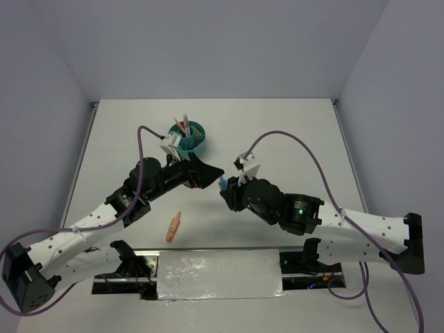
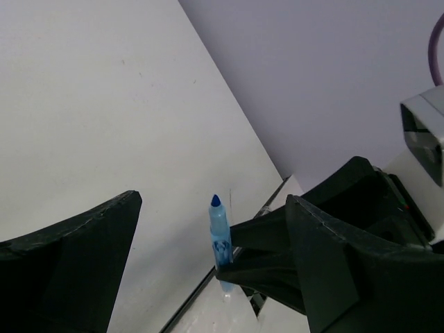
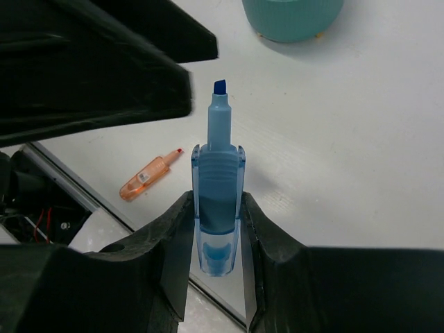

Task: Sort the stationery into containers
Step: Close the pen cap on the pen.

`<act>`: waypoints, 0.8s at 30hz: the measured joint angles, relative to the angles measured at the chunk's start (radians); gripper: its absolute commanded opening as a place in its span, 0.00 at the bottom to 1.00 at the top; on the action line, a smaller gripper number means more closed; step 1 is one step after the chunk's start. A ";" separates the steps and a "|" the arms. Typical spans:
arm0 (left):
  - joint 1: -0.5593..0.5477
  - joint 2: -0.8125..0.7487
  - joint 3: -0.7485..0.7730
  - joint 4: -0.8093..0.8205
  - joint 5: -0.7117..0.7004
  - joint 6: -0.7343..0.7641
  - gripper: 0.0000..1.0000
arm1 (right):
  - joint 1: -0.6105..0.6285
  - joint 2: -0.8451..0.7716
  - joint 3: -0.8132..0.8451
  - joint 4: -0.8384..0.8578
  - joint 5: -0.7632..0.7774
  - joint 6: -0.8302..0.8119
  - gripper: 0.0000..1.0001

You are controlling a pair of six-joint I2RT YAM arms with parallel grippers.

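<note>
My right gripper (image 3: 216, 201) is shut on a stubby blue marker (image 3: 218, 173), holding it by the lower barrel with its tip pointing away from the wrist. From the top, the blue marker (image 1: 222, 184) and right gripper (image 1: 226, 191) hover mid-table. My left gripper (image 1: 211, 173) stands wide open right beside the tip. In the left wrist view the blue marker (image 2: 220, 239) shows between the open left gripper (image 2: 214, 202) fingers, touching neither. The teal cup (image 1: 189, 139) at the back holds pink pens (image 1: 182, 125). An orange marker (image 1: 173, 227) lies on the table near the front.
The orange marker (image 3: 147, 177) lies left of the right jaws, close to the table's near edge. The teal cup (image 3: 291, 17) stands beyond the blue marker. A silvery plate (image 1: 218, 274) sits between the arm bases. Purple cables (image 1: 288, 135) loop above both arms.
</note>
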 measured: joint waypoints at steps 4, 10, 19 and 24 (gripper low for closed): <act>0.000 0.053 0.000 0.021 -0.002 -0.002 0.91 | 0.000 0.000 0.000 0.025 -0.027 -0.008 0.00; 0.000 0.110 0.000 0.055 0.020 -0.014 0.60 | 0.000 0.002 0.000 0.056 -0.032 -0.031 0.00; -0.003 0.117 0.002 0.108 0.051 -0.035 0.00 | -0.002 0.051 0.025 0.060 -0.018 -0.060 0.00; -0.003 0.116 0.043 0.027 0.014 -0.023 0.00 | -0.005 0.051 0.004 0.101 -0.027 -0.053 0.00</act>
